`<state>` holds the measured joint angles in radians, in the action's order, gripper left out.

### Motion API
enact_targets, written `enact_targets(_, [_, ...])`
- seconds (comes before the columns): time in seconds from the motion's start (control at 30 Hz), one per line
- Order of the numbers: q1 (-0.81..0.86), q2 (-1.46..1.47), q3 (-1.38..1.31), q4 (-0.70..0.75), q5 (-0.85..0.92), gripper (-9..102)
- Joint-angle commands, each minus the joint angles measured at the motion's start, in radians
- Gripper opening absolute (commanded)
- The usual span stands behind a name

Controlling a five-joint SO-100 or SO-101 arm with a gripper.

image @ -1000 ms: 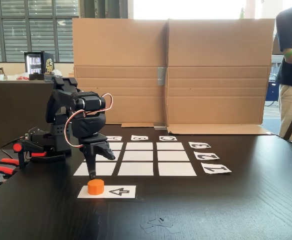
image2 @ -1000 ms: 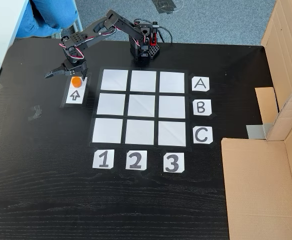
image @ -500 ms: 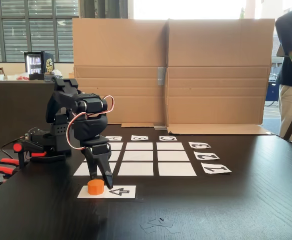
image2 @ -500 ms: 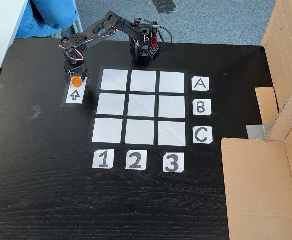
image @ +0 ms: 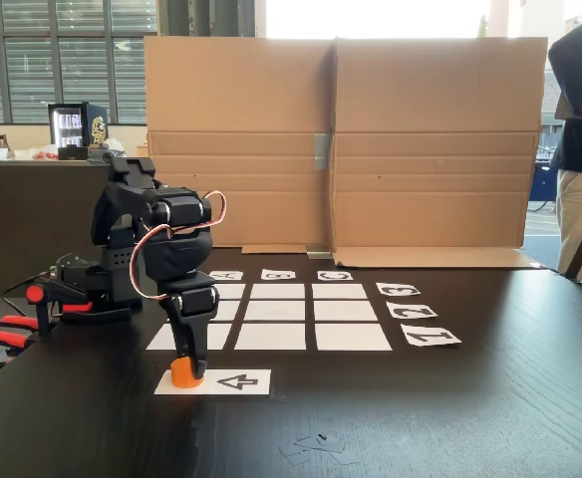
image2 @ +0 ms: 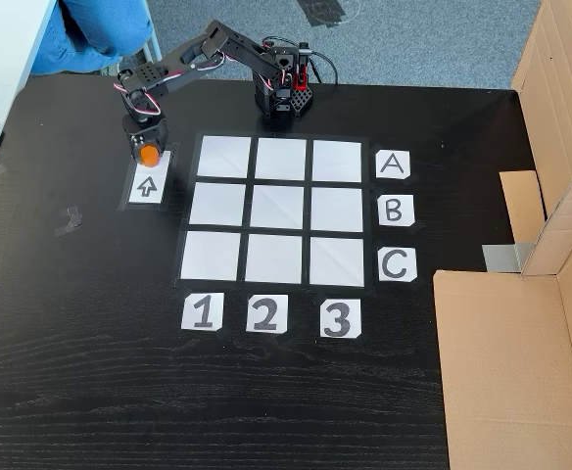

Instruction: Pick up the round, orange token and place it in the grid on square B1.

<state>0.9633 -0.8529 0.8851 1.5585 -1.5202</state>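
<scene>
Pinching down over the small round orange token (image: 186,372), the black two-finger gripper (image: 188,366) is standing upright on the white paper strip printed with a black arrow (image: 233,381).

Its fingers are sitting narrow on either side of the puck, apparently clamping it, while the token is resting on the strip's end away from the arrow, in both fixed views (image2: 149,156). The black arm (image2: 183,61) is reaching from its base (image2: 284,96) at the dark table's (image2: 90,372) far edge. Just beside the strip, the three-by-three grid of blank white paper rectangles (image2: 279,211) is lying flat, with square B1 (image2: 216,206) sitting bare in the column above card 1 (image2: 203,312) and level with card B (image2: 394,210). Brown cardboard walls (image: 341,139) are standing behind.
</scene>
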Motion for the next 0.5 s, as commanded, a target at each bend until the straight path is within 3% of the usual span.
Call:
enact_targets(0.0, [0.023,-0.167,-0.006,-0.011,0.04,-1])
enact_targets(0.47, [-0.038,-0.597,0.21,-0.012,0.233,-1])
